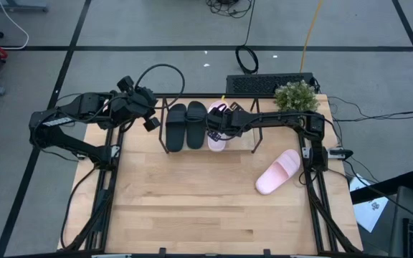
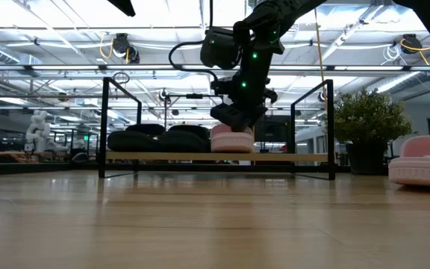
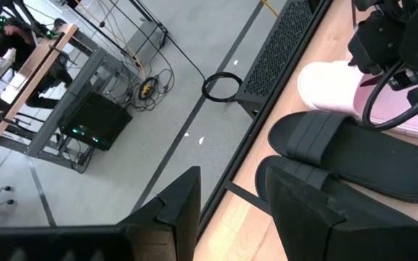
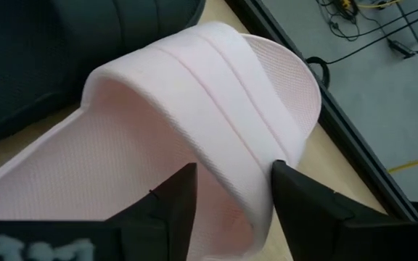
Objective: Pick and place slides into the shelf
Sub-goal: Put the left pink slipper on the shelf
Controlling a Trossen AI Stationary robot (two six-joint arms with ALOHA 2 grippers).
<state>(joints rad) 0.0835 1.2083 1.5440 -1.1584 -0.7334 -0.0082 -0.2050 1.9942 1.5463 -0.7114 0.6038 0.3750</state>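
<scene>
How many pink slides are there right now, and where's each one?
2. One pink slide sits on the shelf beside the two black slides, under the right gripper. The other pink slide lies on the table, right of the shelf.

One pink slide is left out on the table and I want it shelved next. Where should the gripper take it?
Probably the wide strap of the pink slide, from above: it lies sole-down near the right arm's base, and the raised strap arches clear of the footbed.

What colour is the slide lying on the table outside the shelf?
Pale pink; the high view shows it best.
</scene>
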